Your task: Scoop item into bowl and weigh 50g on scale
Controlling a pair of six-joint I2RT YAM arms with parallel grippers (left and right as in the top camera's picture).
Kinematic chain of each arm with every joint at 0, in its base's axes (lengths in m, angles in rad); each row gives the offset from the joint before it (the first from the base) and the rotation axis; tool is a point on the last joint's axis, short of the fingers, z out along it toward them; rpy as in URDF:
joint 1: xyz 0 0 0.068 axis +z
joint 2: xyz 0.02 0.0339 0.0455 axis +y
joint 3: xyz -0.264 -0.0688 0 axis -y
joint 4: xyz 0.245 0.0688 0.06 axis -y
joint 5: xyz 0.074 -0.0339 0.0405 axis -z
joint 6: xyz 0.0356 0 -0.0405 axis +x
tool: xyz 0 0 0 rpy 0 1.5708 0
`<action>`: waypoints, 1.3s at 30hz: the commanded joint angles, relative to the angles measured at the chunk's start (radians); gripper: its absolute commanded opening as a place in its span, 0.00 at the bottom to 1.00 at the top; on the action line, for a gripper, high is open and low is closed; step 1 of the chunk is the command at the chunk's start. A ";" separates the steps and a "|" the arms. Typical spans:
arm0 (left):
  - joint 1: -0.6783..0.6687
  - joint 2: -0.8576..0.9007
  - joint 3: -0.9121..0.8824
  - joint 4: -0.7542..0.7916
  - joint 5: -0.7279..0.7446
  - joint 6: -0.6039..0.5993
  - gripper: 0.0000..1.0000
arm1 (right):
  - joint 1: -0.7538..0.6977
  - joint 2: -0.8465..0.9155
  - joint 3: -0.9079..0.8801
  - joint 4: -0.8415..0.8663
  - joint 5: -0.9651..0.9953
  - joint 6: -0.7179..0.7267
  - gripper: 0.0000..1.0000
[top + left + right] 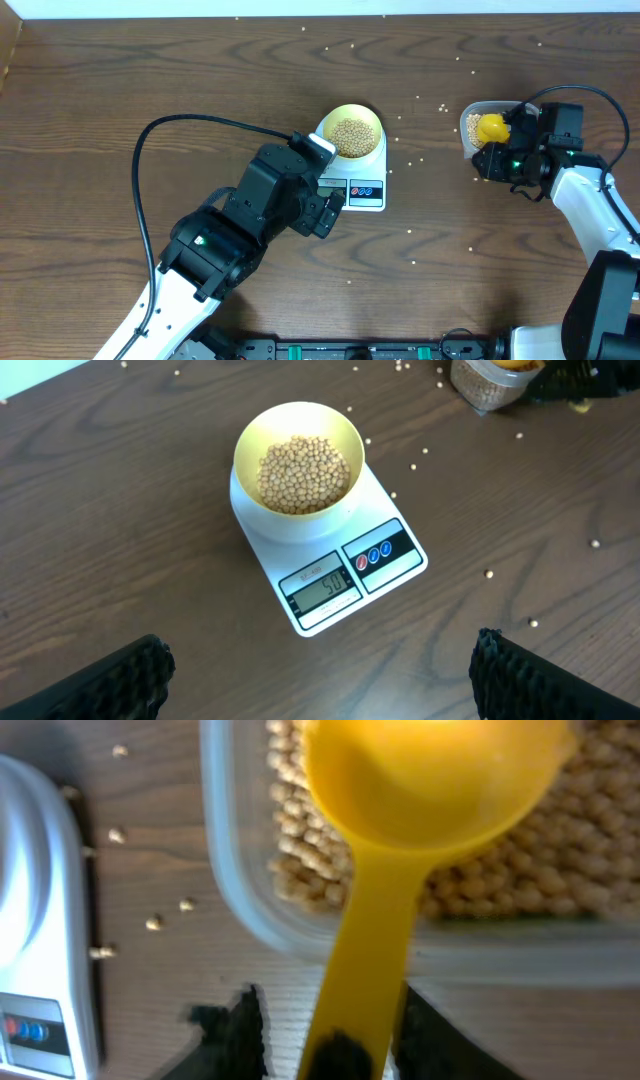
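The right gripper (338, 1025) straddles the handle of the yellow scoop (430, 780). Its jaws stand parted, and a sliver of table shows between one finger and the handle, so the hold looks released rather than clenched. The scoop's cup lies empty over the beans (560, 870) in the clear tub (230, 870), and its handle crosses the tub's near rim and sticks out past it.

The left gripper (325, 680) hangs wide open with nothing between its fingers (110, 680), just in front of the scale (270, 550). The pale-yellow bowl (245, 460) sits on the scale's platform with a layer of beans covering its bottom. The display (322, 585) appears to show the target figure, so the weighing looks essentially done.

The risks now lie in the retreat:
- The scoop balances across the rim with its handle overhanging. A finger brushing it on the way out could lever it up, flick beans out or drag the tub.
- The left arm sits close to the scale, and a nudge to the platform or bowl would upset the reading.
- Loose beans (490, 573) scattered on the table (150, 80) could roll under anything that slides.
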 commanded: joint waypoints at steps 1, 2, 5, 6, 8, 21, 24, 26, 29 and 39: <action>0.004 0.005 0.000 -0.003 0.009 0.017 0.97 | -0.005 0.004 0.000 -0.007 0.072 0.067 0.63; 0.004 0.005 0.000 -0.003 0.009 0.017 0.97 | -0.005 0.004 0.000 -0.007 0.071 0.067 0.99; 0.004 0.005 0.000 -0.003 0.008 0.017 0.97 | -0.005 0.004 0.000 -0.008 0.071 0.067 0.99; 0.004 0.005 0.000 -0.003 0.009 0.017 0.97 | -0.005 0.004 0.000 -0.008 0.071 0.070 0.99; 0.004 0.005 0.000 -0.003 0.009 0.017 0.97 | -0.005 0.004 0.000 -0.008 0.071 0.074 0.99; 0.004 0.005 0.000 -0.003 0.009 0.017 0.97 | -0.005 0.002 0.000 -0.008 0.046 0.074 0.99; 0.004 0.005 0.000 -0.003 0.009 0.017 0.97 | -0.005 -0.011 0.000 -0.007 0.030 0.074 0.99; 0.004 0.005 0.000 -0.003 0.009 0.017 0.97 | -0.005 -0.032 0.000 -0.007 0.028 0.074 0.99; 0.004 0.005 0.000 -0.003 0.009 0.017 0.97 | -0.005 -0.071 0.000 -0.007 0.029 0.074 0.99; 0.004 0.005 0.000 -0.003 0.009 0.017 0.97 | -0.038 -0.212 0.000 -0.010 0.043 0.074 0.99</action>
